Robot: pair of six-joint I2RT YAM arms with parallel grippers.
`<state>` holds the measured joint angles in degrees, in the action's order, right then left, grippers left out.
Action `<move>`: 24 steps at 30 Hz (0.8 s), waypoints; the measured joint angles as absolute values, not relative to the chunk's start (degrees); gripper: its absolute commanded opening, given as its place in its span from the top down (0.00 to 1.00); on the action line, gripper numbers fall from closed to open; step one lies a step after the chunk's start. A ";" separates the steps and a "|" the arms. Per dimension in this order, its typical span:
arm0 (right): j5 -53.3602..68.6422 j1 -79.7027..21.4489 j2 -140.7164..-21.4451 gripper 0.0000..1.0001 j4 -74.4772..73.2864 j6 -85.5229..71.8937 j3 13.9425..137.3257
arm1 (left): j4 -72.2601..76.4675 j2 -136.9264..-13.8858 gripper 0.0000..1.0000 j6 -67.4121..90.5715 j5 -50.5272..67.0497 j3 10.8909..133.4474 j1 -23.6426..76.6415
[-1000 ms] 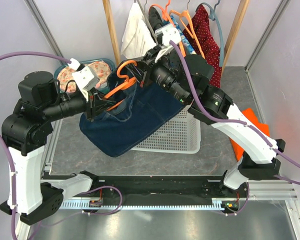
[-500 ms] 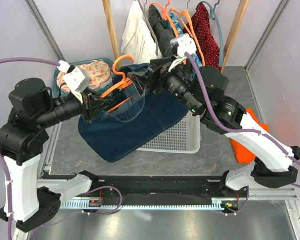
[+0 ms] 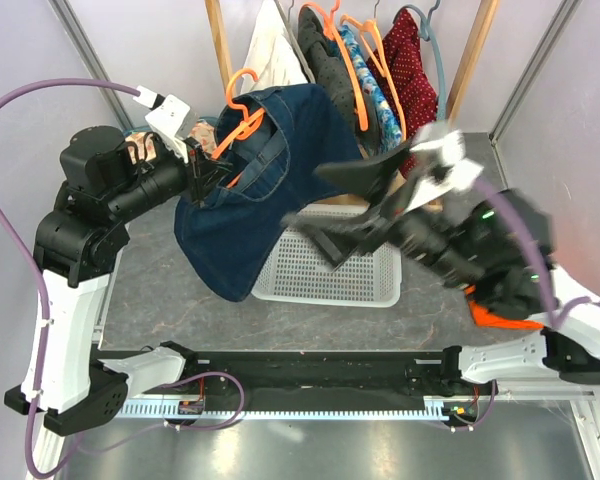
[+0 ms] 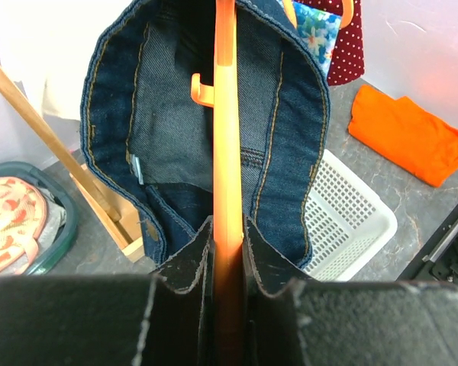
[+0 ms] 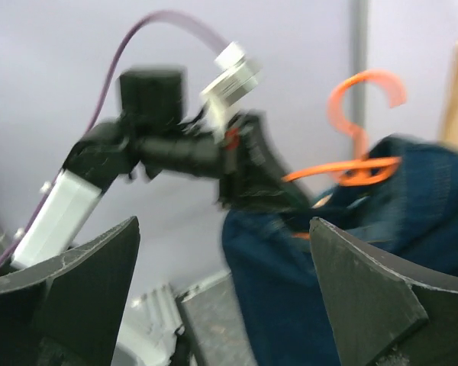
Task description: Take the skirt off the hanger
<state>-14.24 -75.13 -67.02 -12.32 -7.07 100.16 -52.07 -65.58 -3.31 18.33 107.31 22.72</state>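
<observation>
While the skirt [image 3: 280, 150] hangs on the orange hanger [image 4: 227, 137], lifted at rear left, the hanger's bar runs straight out from my left gripper [image 4: 227, 236], which is clamped on it. My right gripper [image 5: 223, 252], spread wide and empty, sits rightward over the white basket [image 3: 370, 280]; a second ago it was at the waistband.

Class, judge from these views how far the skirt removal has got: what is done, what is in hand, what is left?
Done: the left gripper is shut on the hanger and holds it up. In hand: the right gripper is open, apart from the skirt, gripping nothing. Left: the skirt hangs on the hanger, so pulling it off is not yet done.
</observation>
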 measured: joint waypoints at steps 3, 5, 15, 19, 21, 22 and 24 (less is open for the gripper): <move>-18.52 -82.15 -71.46 0.02 -10.83 -5.58 98.43 | -52.10 -66.26 0.98 -2.76 18.02 107.81 22.72; -21.06 -84.51 -77.36 0.02 -10.35 -5.08 97.67 | -52.10 -66.65 0.98 -2.50 17.98 108.27 22.72; -28.93 -85.91 -95.11 0.02 -10.74 -4.73 89.23 | -52.07 -66.83 0.98 -2.13 18.02 109.38 22.74; -33.45 -86.11 -94.65 0.02 -4.12 -4.19 89.14 | -52.05 -66.65 0.98 -1.43 18.04 109.38 22.74; -36.27 -86.35 -94.65 0.02 0.32 -3.66 88.60 | -52.05 -66.48 0.98 -1.06 18.04 109.38 22.74; -37.43 -86.46 -94.67 0.02 1.72 -3.44 88.36 | -52.07 -66.41 0.98 -0.93 18.04 109.38 22.74; -40.14 -86.85 -95.20 0.02 4.62 -2.85 88.16 | -52.07 -66.32 0.98 -0.69 18.04 109.38 22.74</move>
